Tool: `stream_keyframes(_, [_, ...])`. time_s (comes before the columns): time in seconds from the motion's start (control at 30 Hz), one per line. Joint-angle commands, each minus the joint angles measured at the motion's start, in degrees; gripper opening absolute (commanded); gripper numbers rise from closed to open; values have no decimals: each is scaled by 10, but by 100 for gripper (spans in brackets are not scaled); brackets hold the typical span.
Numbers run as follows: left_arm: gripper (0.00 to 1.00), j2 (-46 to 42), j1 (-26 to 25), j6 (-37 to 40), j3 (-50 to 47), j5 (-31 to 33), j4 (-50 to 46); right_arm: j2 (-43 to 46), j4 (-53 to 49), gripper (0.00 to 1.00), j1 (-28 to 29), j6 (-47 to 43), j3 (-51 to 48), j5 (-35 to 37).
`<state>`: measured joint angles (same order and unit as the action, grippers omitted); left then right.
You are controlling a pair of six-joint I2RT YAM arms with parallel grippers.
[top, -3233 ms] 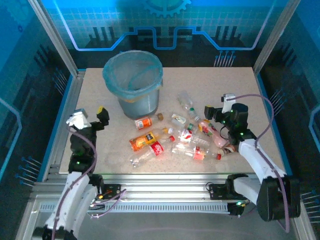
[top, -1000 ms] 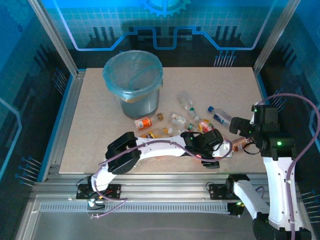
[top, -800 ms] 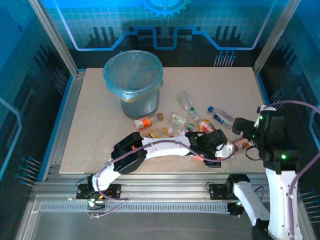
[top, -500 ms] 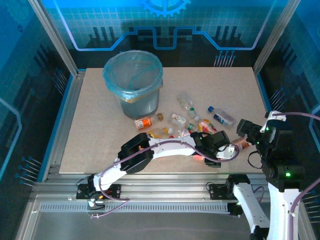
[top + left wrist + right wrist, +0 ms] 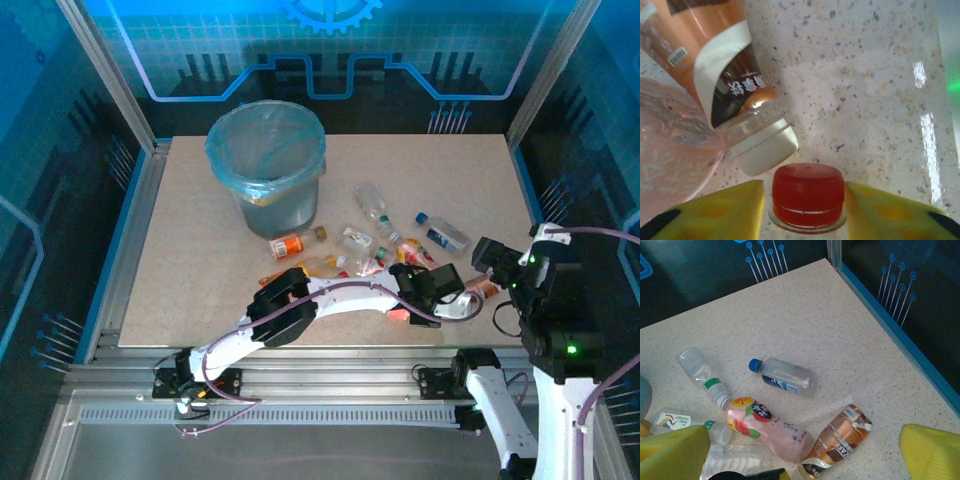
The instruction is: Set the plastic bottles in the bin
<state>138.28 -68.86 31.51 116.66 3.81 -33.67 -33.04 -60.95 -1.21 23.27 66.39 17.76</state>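
- Left gripper (image 5: 807, 200), bottom centre, flanks the red-capped bottle (image 5: 808, 190); whether it pinches yet, I cannot tell. Clamp squarely, avoiding the white-capped bottle (image 5: 762, 147).
- Right gripper (image 5: 804, 452) gapes wide, empty.

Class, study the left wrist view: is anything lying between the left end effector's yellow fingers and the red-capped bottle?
Nothing visible does. The left end effector has a yellow finger on each side of the red-capped bottle, with nothing in the narrow gaps. A white-capped bottle lies just beyond the cap, outside the fingers.
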Motion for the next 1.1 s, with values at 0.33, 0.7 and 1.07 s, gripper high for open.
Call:
stream_keyframes(0.33, [24, -39, -5, -19, 16, 1, -28, 24, 14, 98, -8, 16, -9, 7])
stream_keyframes(0.7, [0, -177, -3, -58, -21, 0, -22, -1, 32, 96, -8, 30, 32, -54])
stream_keyframes(1.07, [0, -360, 59, -115, -80, 25, 51, -129, 81, 88, -4, 76, 151, -200])
